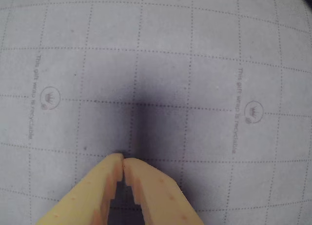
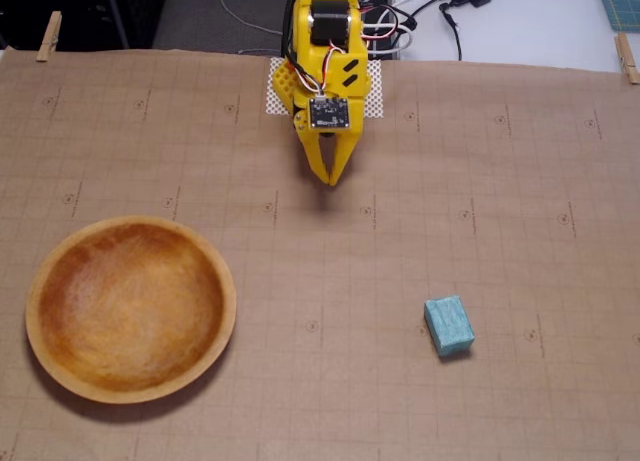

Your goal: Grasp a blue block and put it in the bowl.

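The blue block (image 2: 449,324) lies on the brown paper at the lower right of the fixed view, out of the wrist view. The wooden bowl (image 2: 38,281) sits at the lower left of the fixed view and holds nothing. My yellow gripper (image 2: 332,180) hangs near the top middle, far from both, its fingertips together and empty. In the wrist view the gripper (image 1: 123,160) points at bare gridded paper with its tips touching.
Brown gridded paper (image 2: 500,181) covers the table, held by wooden clothespins (image 2: 48,35) at the back corners. A white mesh patch (image 2: 374,99) lies under the arm's base. Cables (image 2: 440,6) run behind the arm on the white surface.
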Action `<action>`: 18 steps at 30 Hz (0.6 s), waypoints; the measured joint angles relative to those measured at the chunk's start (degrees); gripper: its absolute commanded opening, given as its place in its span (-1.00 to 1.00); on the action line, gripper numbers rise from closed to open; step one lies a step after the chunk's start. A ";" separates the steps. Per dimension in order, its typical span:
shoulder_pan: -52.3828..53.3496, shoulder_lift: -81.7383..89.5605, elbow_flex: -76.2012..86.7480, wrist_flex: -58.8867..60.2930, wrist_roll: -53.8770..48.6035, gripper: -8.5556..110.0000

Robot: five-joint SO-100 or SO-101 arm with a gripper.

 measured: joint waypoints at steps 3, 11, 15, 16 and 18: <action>-0.44 0.00 0.00 0.00 0.00 -0.91; -0.18 0.00 0.00 0.00 -3.16 -0.91; -0.09 0.00 0.00 0.00 -4.75 -0.91; -0.09 0.00 0.00 0.00 -4.83 -0.91; -0.09 0.00 0.00 0.00 -4.83 -0.91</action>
